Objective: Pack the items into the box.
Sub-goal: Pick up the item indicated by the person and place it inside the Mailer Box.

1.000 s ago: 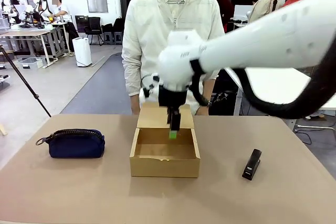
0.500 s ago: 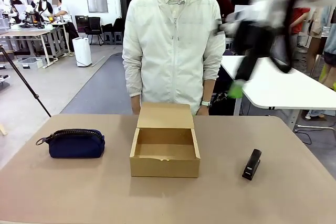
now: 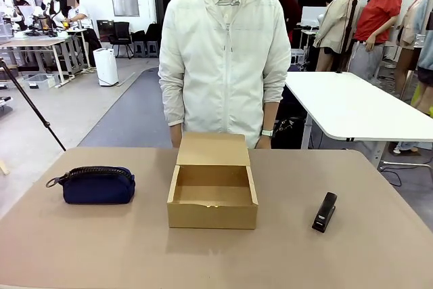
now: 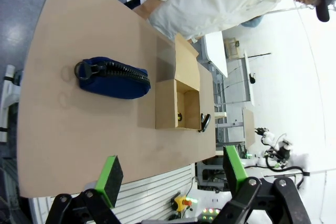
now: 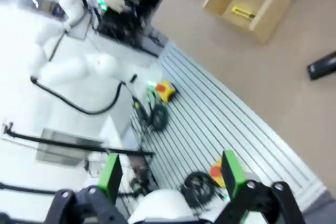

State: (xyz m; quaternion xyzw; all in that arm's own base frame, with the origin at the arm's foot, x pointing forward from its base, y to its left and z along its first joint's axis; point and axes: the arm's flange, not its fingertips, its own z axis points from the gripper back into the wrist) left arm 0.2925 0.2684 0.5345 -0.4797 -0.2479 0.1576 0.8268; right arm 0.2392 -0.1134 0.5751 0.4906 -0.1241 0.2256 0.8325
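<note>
The navy-blue pouch (image 3: pixel 95 185) lies on the table's left side with its pull loop pointing left. The brown cardboard box (image 3: pixel 212 197) stands in the middle, its lid flap folded back toward the person. The black stapler (image 3: pixel 325 212) lies to the right of the box. High over the table's near edge, my left gripper (image 4: pixel 172 174) is open above the pouch (image 4: pixel 113 78), box (image 4: pixel 167 104) and stapler (image 4: pixel 204 122). My right gripper (image 5: pixel 171 174) is open too, raised far back from the box (image 5: pixel 249 1) and stapler (image 5: pixel 323 65). Something small and yellow (image 5: pixel 242 11) lies on the box's floor.
A person in a white jacket (image 3: pixel 223 59) stands at the far edge right behind the box, hands low behind the lid. A white table (image 3: pixel 352 106) stands at the back right. Below my right gripper are a ribbed grey base plate (image 5: pixel 231 124), cables and a yellow stop button (image 5: pixel 164 91).
My right arm, which hung with its gripper over the box, has swung up and off to the right, out of the front view. Pouch, box and stapler have not moved.
</note>
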